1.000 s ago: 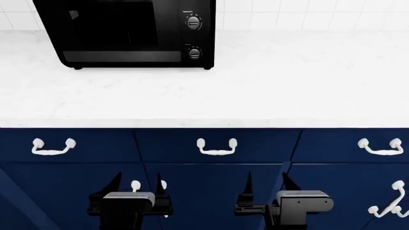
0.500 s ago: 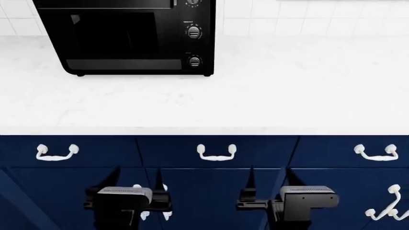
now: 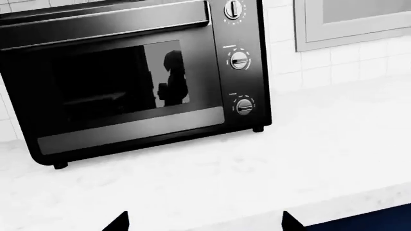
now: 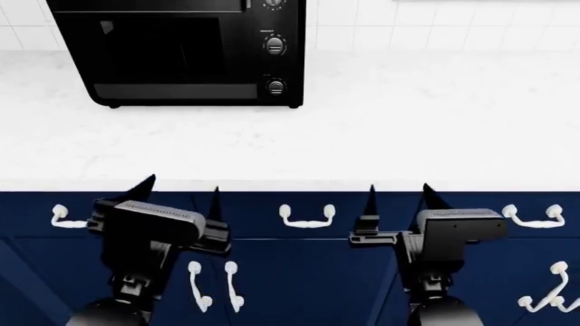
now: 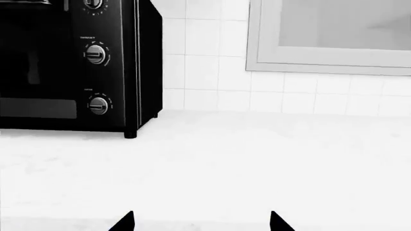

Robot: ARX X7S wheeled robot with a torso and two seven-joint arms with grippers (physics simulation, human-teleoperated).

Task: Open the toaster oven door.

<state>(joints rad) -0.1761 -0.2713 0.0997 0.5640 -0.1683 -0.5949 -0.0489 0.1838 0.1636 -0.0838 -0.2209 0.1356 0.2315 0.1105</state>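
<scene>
1. Now my left gripper [image 4: 181, 193] and right gripper [image 4: 399, 193] have fingers apart, holding nothing, low in frame.
2. Glossy black toaster oven [image 4: 181, 51] sits upper left on white marble counter [image 4: 408, 136].
3. Glass door [image 3: 109, 91] is closed.

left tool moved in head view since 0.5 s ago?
Yes. The left tool rose toward the countertop edge, now above the drawer handle line.

White marble-look countertop [image 4: 408, 129] runs the width of the head view, backed by a white tiled wall [image 5: 205, 72]. A grey-framed window [image 5: 334, 36] is set in the tiles above the counter. Below the counter edge, dark blue cabinet fronts [image 4: 308, 272] carry white curved handles [image 4: 307, 216].
</scene>
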